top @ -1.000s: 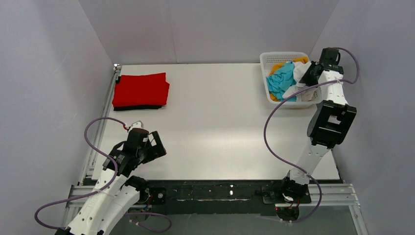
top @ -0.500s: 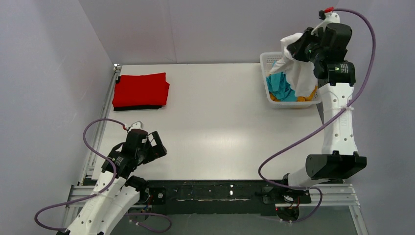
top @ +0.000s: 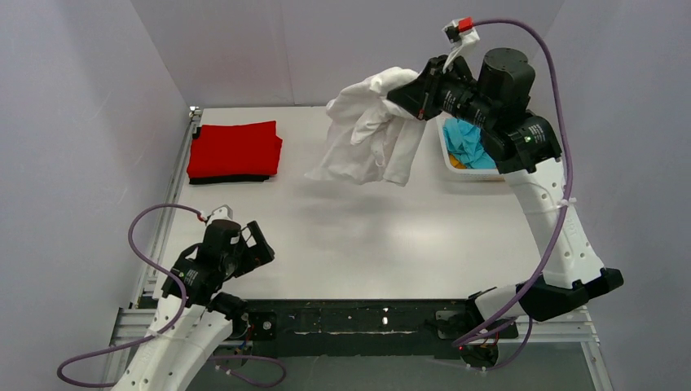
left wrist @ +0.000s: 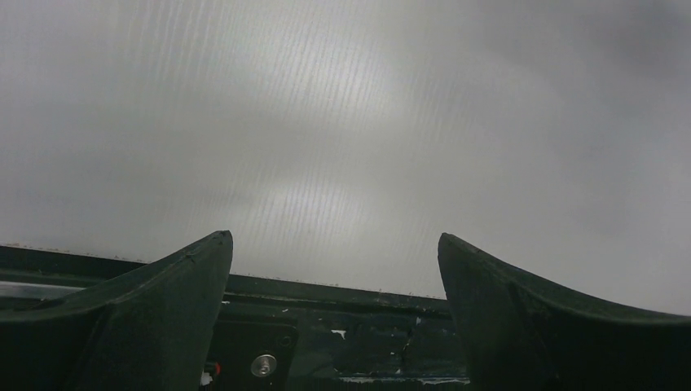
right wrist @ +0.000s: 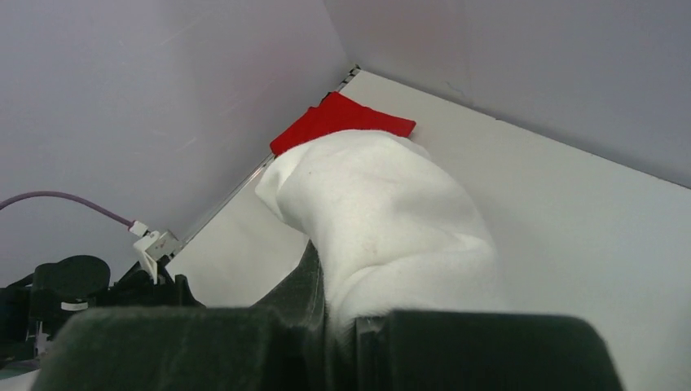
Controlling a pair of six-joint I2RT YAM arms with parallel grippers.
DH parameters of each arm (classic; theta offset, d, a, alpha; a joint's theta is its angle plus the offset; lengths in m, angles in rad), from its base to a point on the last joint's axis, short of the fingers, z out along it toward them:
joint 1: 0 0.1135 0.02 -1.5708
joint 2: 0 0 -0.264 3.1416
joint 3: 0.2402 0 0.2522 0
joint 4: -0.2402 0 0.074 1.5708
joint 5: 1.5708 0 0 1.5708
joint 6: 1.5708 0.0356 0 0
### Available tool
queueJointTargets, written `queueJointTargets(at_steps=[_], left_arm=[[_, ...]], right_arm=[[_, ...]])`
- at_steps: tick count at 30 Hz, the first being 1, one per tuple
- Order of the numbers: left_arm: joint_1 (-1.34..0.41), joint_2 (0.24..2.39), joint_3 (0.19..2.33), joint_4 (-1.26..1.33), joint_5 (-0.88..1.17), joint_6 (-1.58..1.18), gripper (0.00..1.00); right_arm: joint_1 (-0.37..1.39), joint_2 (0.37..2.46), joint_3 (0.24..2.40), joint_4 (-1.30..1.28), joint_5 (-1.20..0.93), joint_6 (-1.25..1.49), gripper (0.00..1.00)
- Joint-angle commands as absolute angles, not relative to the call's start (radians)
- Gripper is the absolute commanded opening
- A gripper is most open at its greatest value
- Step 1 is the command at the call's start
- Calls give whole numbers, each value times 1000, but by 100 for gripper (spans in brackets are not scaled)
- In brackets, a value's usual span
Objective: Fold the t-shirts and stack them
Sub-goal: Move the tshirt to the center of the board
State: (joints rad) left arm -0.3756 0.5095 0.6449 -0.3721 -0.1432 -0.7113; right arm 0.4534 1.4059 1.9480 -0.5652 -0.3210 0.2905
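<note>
Top external view: the left pincer [top: 262, 247] gapes wide at the near-left edge, and a folded red shirt [top: 235, 148] lies far-left. Mid-air, the white shirt [top: 367, 130] hangs bunched from the clamped right pincer [top: 411, 99]. Best to lower it mid-surface [top: 367, 236] and spread it flat before folding.

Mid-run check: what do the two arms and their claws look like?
The left arm and right arm have white shells with black joint housings. A looping purple cable runs along each; the right one ends in a red-tipped white plug. The left claw and right claw have dark fingers.
</note>
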Motion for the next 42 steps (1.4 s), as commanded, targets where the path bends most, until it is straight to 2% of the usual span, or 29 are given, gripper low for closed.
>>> queueJointTargets(at_steps=[1, 4, 5, 6, 8, 10, 16, 26, 32, 42], left_arm=[[-379, 489, 695, -514, -198, -726, 98], [-379, 475, 696, -545, -216, -735, 98], [-379, 473, 694, -549, -220, -739, 98], [-379, 474, 691, -549, -220, -745, 98], [-379, 488, 682, -542, -206, -757, 98], [-379, 527, 673, -519, -172, -760, 98], [-379, 710, 666, -387, -42, -758, 98], [-383, 1055, 653, -139, 166, -774, 98], [-410, 1224, 647, -10, 156, -780, 98], [-505, 1446, 732, 18, 47, -764, 98]], right_arm=[[452, 1394, 1765, -422, -358, 385, 1], [445, 1347, 1514, -387, -315, 423, 2], [437, 1326, 1412, -352, -315, 450, 12], [425, 1306, 1298, -315, -320, 476, 35], [386, 1292, 1118, -306, -297, 525, 66], [347, 1282, 1048, -365, -229, 536, 78], [336, 1156, 1026, -508, 60, 484, 83], [334, 900, 838, -563, 265, 559, 85], [330, 803, 737, -540, 296, 571, 91], [327, 814, 680, -492, 247, 602, 98]])
